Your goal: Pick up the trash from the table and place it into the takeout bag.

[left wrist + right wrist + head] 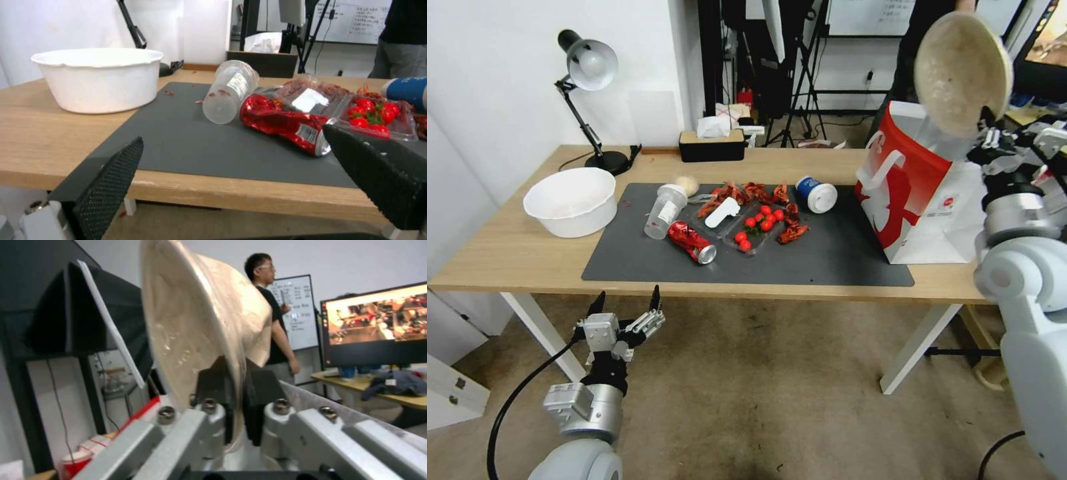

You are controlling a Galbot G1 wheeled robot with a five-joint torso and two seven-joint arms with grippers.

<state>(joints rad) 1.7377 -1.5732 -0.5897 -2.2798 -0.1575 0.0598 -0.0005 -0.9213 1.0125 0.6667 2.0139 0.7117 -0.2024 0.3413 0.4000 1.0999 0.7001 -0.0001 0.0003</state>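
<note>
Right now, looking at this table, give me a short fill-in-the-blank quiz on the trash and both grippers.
1. The right gripper pinches the rim of the ____ above the takeout bag.
2. The red drink can lies on its side on the dark grey ____.
3. The left gripper is held in front of the table edge with its fingers ____.

Missing words: beige bowl; mat; open

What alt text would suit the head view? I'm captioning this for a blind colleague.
The right gripper holds a round beige bowl by its rim, tilted on edge above the open red-and-white paper takeout bag on the light-wood table. A crushed shiny red drink can and a clear plastic cup lie on the dark grey mat; the left gripper is held open in front of the table's front edge.
</note>
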